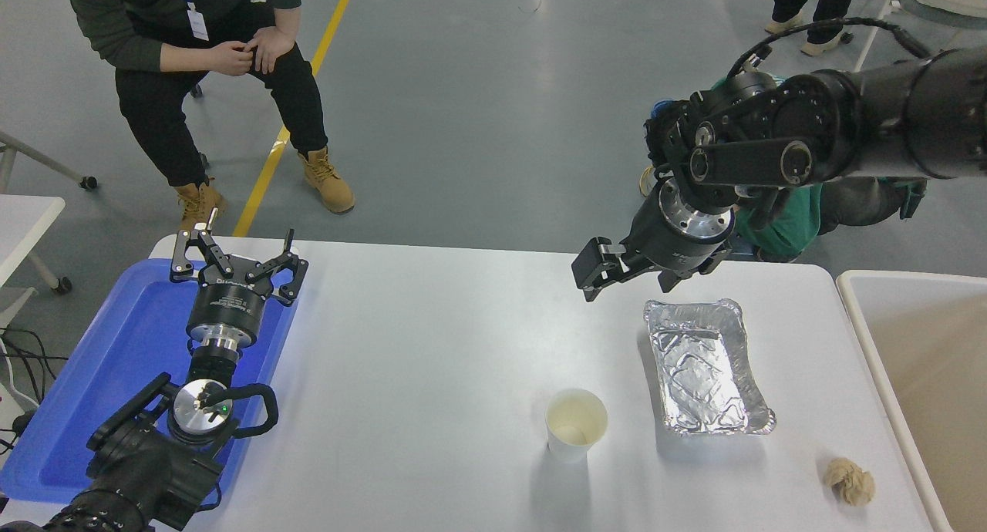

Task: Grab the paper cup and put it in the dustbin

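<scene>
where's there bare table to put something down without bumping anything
The widest bare stretch lies between the blue tray at the left and the paper cup. A smaller patch runs along the near edge, between the cup and the paper ball. It is crowded on the right: foil tray, right end effector above it, dustbin beyond.

white table (432, 347) with paper cup (575, 425), foil tray (705, 366), paper ball (848, 482), blue tray (123, 355)
</scene>
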`<action>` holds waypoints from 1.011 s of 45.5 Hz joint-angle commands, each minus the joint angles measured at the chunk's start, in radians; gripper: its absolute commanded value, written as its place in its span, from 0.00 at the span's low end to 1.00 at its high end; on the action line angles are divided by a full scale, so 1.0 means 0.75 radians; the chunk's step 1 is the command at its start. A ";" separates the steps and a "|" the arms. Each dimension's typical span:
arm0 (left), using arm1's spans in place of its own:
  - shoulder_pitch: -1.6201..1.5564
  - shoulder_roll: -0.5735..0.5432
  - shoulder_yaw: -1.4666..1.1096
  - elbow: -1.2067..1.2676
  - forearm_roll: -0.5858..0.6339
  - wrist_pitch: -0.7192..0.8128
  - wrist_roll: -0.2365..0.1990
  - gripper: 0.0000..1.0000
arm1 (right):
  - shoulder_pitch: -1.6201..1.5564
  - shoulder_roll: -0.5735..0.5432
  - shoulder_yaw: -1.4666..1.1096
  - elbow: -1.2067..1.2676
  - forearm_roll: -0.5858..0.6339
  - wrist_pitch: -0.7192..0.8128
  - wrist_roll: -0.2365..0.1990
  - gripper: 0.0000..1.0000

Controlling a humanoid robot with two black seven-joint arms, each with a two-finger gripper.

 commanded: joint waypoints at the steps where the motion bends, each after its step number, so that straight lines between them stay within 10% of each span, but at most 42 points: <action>1: 0.000 0.000 0.000 0.000 0.000 0.000 0.000 1.00 | 0.011 0.009 -0.039 0.028 0.167 0.000 -0.078 0.99; 46: 0.000 0.000 0.000 0.000 0.000 0.000 0.000 1.00 | -0.157 0.071 -0.127 0.105 0.323 -0.219 -0.117 0.99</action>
